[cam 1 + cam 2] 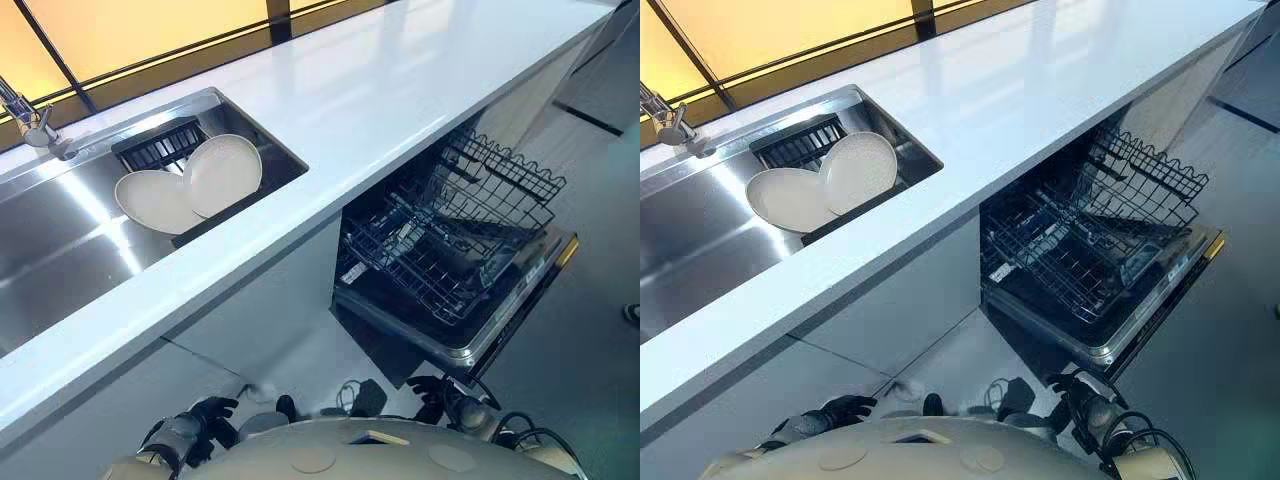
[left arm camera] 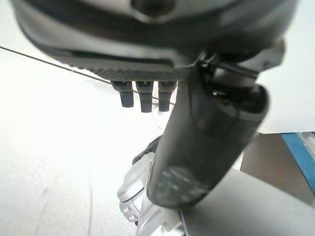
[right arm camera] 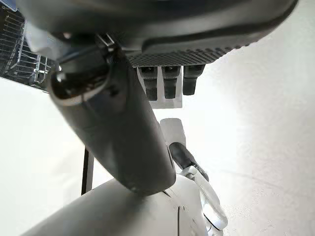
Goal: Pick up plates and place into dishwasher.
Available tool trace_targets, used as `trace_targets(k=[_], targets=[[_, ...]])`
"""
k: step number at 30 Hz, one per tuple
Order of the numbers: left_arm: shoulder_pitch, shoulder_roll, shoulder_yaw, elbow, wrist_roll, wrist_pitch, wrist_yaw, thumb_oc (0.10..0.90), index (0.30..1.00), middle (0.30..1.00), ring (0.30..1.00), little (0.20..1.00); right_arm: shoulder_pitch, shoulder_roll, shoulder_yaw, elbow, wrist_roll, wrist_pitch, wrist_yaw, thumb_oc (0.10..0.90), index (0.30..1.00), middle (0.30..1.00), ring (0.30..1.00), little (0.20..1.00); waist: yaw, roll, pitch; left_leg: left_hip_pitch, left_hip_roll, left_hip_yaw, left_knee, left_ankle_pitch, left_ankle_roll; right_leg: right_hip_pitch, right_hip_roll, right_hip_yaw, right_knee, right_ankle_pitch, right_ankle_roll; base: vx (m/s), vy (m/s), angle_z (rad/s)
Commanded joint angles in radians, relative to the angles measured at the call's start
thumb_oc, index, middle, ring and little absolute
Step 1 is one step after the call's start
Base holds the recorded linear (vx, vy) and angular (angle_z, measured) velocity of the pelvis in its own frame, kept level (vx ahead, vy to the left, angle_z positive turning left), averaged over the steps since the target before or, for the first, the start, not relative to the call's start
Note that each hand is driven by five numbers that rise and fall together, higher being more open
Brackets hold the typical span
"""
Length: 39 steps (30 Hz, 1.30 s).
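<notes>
Two white plates lean side by side in the steel sink (image 1: 60, 250): the right plate (image 1: 222, 173) overlaps the left plate (image 1: 155, 200). To the right, under the counter, the dishwasher stands with its door (image 1: 505, 320) down and its wire rack (image 1: 450, 240) pulled out, with no dishes in it. My left hand (image 1: 205, 420) hangs low by the cabinet front, far below the sink. My right hand (image 1: 435, 395) hangs just in front of the dishwasher door's edge. In the wrist views the left hand's fingers (image 2: 142, 96) and the right hand's fingers (image 3: 167, 81) are relaxed and hold nothing.
A black slatted drainer (image 1: 160, 145) sits behind the plates in the sink. The faucet (image 1: 35, 125) rises at the sink's far left. The white countertop (image 1: 400, 80) runs across the view, above the dishwasher. Grey floor lies to the right of the open door.
</notes>
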Motion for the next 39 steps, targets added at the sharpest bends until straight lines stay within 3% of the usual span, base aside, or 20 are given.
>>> trace_targets(k=[1, 9, 12, 16, 19, 22, 25, 26, 30, 31, 34, 36, 39], targets=[[-0.092, -0.080, 0.019, 0.050, -0.041, -0.060, -0.008, 0.800, 0.900, 0.900, 0.900, 0.900, -0.064, 0.016, -0.015, 0.039, 0.011, -0.043, -0.006, 0.800, 0.900, 0.900, 0.900, 0.900, 0.020, 0.014, 0.000, 0.020, -0.057, 0.041, 0.062, -0.167, 0.044, -0.078, 0.023, -0.009, 0.125, -0.099, 0.038, -0.08, -0.551, 0.14], [-0.090, -0.079, 0.029, 0.048, -0.090, -0.080, -0.025, 0.800, 0.900, 0.900, 0.900, 0.900, -0.062, 0.014, -0.018, 0.037, 0.008, -0.044, -0.004, 0.800, 0.900, 0.900, 0.900, 0.900, 0.020, 0.016, 0.000, 0.020, -0.056, 0.041, 0.059, -0.166, 0.044, -0.079, 0.022, -0.009, 0.125, -0.099, 0.040, 0.00, 0.000, 0.00], [-0.096, -0.077, 0.034, 0.022, -0.152, -0.155, -0.033, 0.800, 0.900, 0.900, 0.900, 0.900, -0.064, 0.011, -0.016, 0.030, 0.010, -0.038, 0.003, 0.800, 0.900, 0.900, 0.900, 0.900, 0.021, 0.016, -0.001, 0.020, -0.056, 0.039, 0.058, -0.164, 0.041, -0.080, 0.022, -0.009, 0.126, -0.099, 0.042, 0.00, 0.000, 0.00], [-0.107, -0.067, 0.004, -0.053, -0.168, -0.224, -0.149, 0.800, 0.900, 0.900, 0.900, 0.900, -0.071, -0.008, -0.022, -0.002, 0.007, -0.014, 0.031, 0.800, 0.900, 0.900, 0.900, 0.900, 0.022, 0.021, 0.002, 0.013, -0.054, 0.041, 0.061, -0.162, 0.038, -0.085, 0.019, -0.014, 0.130, -0.098, 0.046, 0.00, 0.000, 0.00], [-0.126, -0.028, -0.086, -0.173, -0.187, -0.263, -0.251, 0.800, 0.900, 0.900, 0.900, 0.900, -0.083, -0.044, -0.019, -0.038, 0.012, 0.006, 0.072, 0.800, 0.900, 0.900, 0.900, 0.900, 0.020, 0.032, 0.005, 0.008, -0.050, 0.044, 0.056, -0.154, 0.039, -0.093, 0.018, -0.018, 0.133, -0.094, 0.049, -0.03, 0.023, 0.01], [-0.158, 0.015, -0.139, -0.360, -0.235, -0.198, -0.409, 0.800, 0.900, 0.900, 0.900, 0.900, -0.093, -0.082, -0.013, -0.091, 0.024, 0.036, 0.118, 0.800, 0.900, 0.900, 0.900, 0.900, 0.020, 0.042, 0.011, 0.006, -0.049, 0.040, 0.051, -0.148, 0.039, -0.097, 0.018, -0.018, 0.134, -0.092, 0.050, -0.04, 0.024, -0.01], [-0.186, 0.080, -0.172, -0.575, -0.391, -0.091, -0.618, 0.800, 0.900, 0.900, 0.900, 0.900, -0.100, -0.113, 0.003, -0.153, 0.047, 0.078, 0.158, 0.800, 0.900, 0.900, 0.900, 0.900, 0.020, 0.046, 0.016, 0.004, -0.050, 0.037, 0.047, -0.141, 0.042, -0.101, 0.019, -0.016, 0.135, -0.086, 0.052, -0.02, 0.003, 0.03], [-0.201, 0.102, -0.167, -0.732, -0.533, 0.035, -0.770, 0.800, 0.900, 0.900, 0.900, 0.900, -0.099, -0.133, 0.005, -0.205, 0.058, 0.112, 0.189, 0.800, 0.900, 0.900, 0.900, 0.900, 0.020, 0.047, 0.019, 0.004, -0.052, 0.031, 0.044, -0.139, 0.045, -0.101, 0.020, -0.013, 0.135, -0.085, 0.051, -0.02, -0.007, 0.10], [-0.204, 0.106, -0.139, -1.077, -0.883, 0.358, -0.908, 0.800, 0.900, 0.900, 0.900, 0.900, -0.083, -0.154, 0.005, -0.315, 0.074, 0.184, 0.239, 0.800, 0.900, 0.900, 0.900, 0.900, 0.023, 0.041, 0.022, 0.016, -0.059, 0.016, 0.028, -0.138, 0.056, -0.092, 0.024, -0.003, 0.129, -0.080, 0.049, 0.00, -0.017, 0.03], [-0.188, 0.069, -0.116, -1.137, -0.990, 0.466, -0.922, 0.800, 0.900, 0.900, 0.900, 0.900, -0.076, -0.152, 0.007, -0.340, 0.077, 0.202, 0.244, 0.800, 0.900, 0.900, 0.900, 0.900, 0.025, 0.037, 0.022, 0.021, -0.060, 0.012, 0.022, -0.139, 0.059, -0.088, 0.025, 0.000, 0.126, -0.079, 0.048, 0.04, -0.041, -0.04], [-0.142, -0.081, -0.071, -1.223, -1.251, 0.705, -0.922, 0.800, 0.900, 0.900, 0.900, 0.900, -0.065, -0.135, 0.016, -0.378, 0.080, 0.233, 0.256, 0.800, 0.900, 0.900, 0.900, 0.900, 0.028, 0.021, 0.019, 0.038, -0.062, 0.006, 0.013, -0.150, 0.064, -0.072, 0.027, 0.007, 0.115, -0.080, 0.046, 0.07, -0.065, -0.06], [-0.127, -0.133, -0.070, -1.258, -1.387, 0.752, -0.888, 0.800, 0.900, 0.900, 0.900, 0.900, -0.067, -0.129, 0.026, -0.399, 0.083, 0.255, 0.268, 0.800, 0.900, 0.900, 0.900, 0.900, 0.030, 0.013, 0.019, 0.043, -0.061, 0.003, 0.010, -0.154, 0.063, -0.064, 0.028, 0.007, 0.110, -0.082, 0.043, 0.05, -0.061, -0.01], [-0.128, -0.169, -0.068, -1.317, -1.663, 0.683, -0.705, 0.800, 0.900, 0.900, 0.900, 0.900, -0.077, -0.134, 0.038, -0.402, 0.097, 0.267, 0.281, 0.800, 0.900, 0.900, 0.900, 0.900, 0.035, 0.005, 0.023, 0.048, -0.059, -0.004, 0.010, -0.157, 0.059, -0.055, 0.029, 0.003, 0.106, -0.084, 0.037, 0.03, -0.045, -0.03]])
